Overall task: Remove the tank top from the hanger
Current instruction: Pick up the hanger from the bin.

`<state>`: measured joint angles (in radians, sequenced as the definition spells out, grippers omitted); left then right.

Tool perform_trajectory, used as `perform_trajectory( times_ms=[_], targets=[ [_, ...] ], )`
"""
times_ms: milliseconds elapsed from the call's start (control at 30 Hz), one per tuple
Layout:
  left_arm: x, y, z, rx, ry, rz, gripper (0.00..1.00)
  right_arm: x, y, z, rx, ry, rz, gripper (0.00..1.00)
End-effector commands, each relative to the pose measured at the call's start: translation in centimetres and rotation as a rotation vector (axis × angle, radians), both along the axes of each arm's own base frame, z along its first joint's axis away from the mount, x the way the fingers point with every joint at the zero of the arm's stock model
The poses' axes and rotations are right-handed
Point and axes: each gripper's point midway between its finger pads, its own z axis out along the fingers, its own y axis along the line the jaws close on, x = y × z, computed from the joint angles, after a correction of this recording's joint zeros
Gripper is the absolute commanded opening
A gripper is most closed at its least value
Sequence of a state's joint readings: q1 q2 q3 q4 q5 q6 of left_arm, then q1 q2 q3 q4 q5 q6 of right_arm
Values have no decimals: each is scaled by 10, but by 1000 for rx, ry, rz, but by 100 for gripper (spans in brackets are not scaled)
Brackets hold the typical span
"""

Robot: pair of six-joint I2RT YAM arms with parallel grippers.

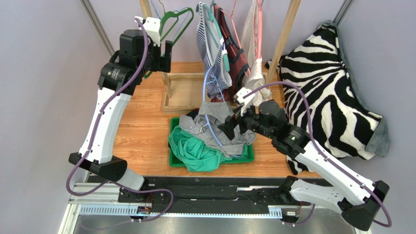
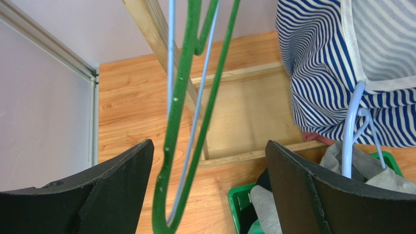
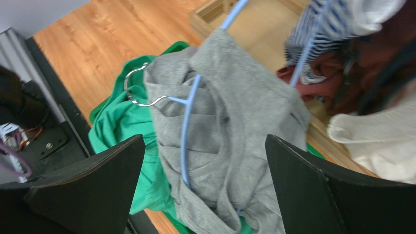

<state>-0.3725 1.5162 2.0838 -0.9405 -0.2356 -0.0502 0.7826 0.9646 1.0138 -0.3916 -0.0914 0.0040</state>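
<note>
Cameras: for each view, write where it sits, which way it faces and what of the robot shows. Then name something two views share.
Top: above and behind the bases, looking down at the table, rack and bin; both arms show.
Left wrist: on the raised left hand, looking down past a green hanger between its open fingers.
Right wrist: on the right hand, low over the bin, facing the grey top and blue hanger; both fingers show.
Shared: top and right wrist both show the grey top.
</note>
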Motion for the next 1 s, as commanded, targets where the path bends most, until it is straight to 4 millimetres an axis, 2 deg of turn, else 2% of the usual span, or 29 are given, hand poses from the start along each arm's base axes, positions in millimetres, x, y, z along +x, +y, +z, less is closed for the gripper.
perform_trajectory(
  times_ms=[0, 133, 267, 467, 700, 733, 833, 967],
  targets=[
    [-10, 1, 11, -19, -42, -23, 93, -24, 32, -8, 18, -2, 131, 100],
    [-16, -1, 11, -37, -47, -39, 94, -32, 44, -35, -11, 21, 138, 96],
    [-27, -4, 16, -74, -54, -65, 95, -22, 49, -51, 2, 23, 91, 88],
    [-59, -9, 31, -152, -88, -134, 96, 0, 57, -77, -41, 33, 19, 78],
    [-97, -18, 32, -199, -95, -254, 96, 20, 61, -89, -42, 18, -47, 64],
    [-101, -21, 30, -200, -87, -271, 96, 23, 62, -86, -25, 6, -53, 62],
    [-106, -21, 27, -195, -82, -290, 97, 25, 61, -91, -28, 8, -67, 53],
    [-112, -23, 24, -204, -75, -312, 97, 26, 59, -101, -41, 18, -79, 50]
  ],
)
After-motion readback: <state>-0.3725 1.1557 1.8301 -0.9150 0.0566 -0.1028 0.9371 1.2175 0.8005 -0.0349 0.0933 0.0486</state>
